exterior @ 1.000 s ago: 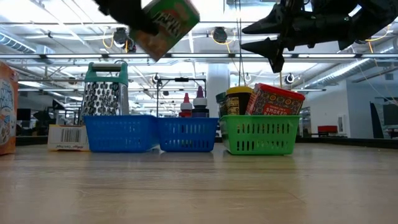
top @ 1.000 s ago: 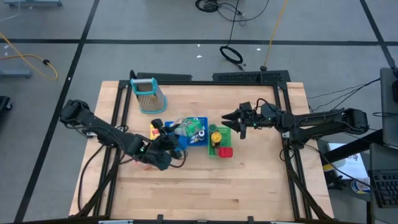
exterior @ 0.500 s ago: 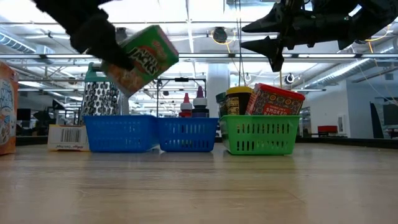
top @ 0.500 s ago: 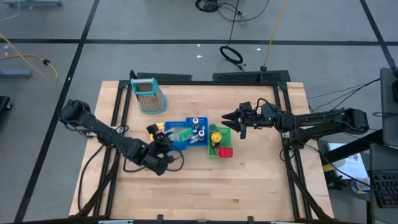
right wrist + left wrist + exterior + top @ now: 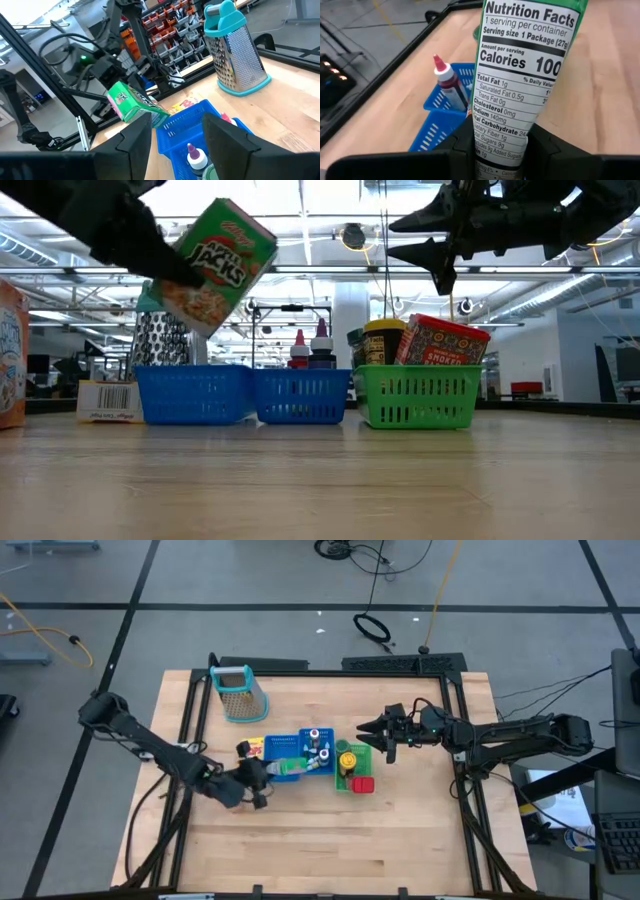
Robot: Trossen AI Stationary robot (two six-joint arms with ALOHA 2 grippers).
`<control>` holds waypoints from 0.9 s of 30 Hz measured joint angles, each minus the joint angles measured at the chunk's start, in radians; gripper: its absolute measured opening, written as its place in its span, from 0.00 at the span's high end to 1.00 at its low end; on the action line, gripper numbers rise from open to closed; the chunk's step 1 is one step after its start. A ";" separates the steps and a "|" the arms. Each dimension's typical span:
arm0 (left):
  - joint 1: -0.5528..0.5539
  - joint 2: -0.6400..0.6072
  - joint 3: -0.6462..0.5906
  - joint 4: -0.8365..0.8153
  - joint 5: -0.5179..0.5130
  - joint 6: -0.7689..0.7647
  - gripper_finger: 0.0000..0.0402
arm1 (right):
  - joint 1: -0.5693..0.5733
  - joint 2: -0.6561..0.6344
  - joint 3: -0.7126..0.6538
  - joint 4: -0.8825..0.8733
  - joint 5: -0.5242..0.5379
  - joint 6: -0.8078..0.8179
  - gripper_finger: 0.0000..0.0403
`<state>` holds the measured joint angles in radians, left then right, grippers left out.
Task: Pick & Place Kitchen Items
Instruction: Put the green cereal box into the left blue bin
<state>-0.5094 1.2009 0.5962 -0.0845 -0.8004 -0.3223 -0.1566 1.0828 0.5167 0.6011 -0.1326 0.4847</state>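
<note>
High view: the left gripper (image 5: 262, 772) is pinching a green Apple Jacks cereal box (image 5: 287, 769), holding it tilted in the air just beside the blue basket (image 5: 290, 743). The right gripper (image 5: 366, 730) is hovering with fingers spread, above the green basket (image 5: 357, 766) adjoining the blue one.

From above I see three baskets (image 5: 300, 747) side by side at the table's (image 5: 400, 830) middle. The grater (image 5: 239, 692) stands behind them, toward the left. My left gripper (image 5: 262, 771) holds the cereal pouch (image 5: 287, 769) above the left basket's front edge. My right gripper (image 5: 372, 732) hovers just right of the right basket (image 5: 352, 768).
</note>
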 joint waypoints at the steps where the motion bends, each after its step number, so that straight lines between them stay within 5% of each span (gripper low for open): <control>1: -0.001 -0.017 -0.026 0.033 0.007 0.012 0.75 | 0.000 0.000 0.000 0.000 0.000 0.000 0.58; 11: 0.079 -0.063 -0.253 0.511 0.178 0.119 0.75 | 0.001 0.000 0.000 0.000 0.000 -0.007 0.58; 27: 0.168 -0.063 -0.353 0.576 0.289 0.073 0.75 | 0.001 0.000 0.000 -0.007 0.000 -0.016 0.58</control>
<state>-0.3415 1.1380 0.2437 0.4916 -0.5115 -0.2488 -0.1558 1.0828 0.5167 0.5942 -0.1322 0.4687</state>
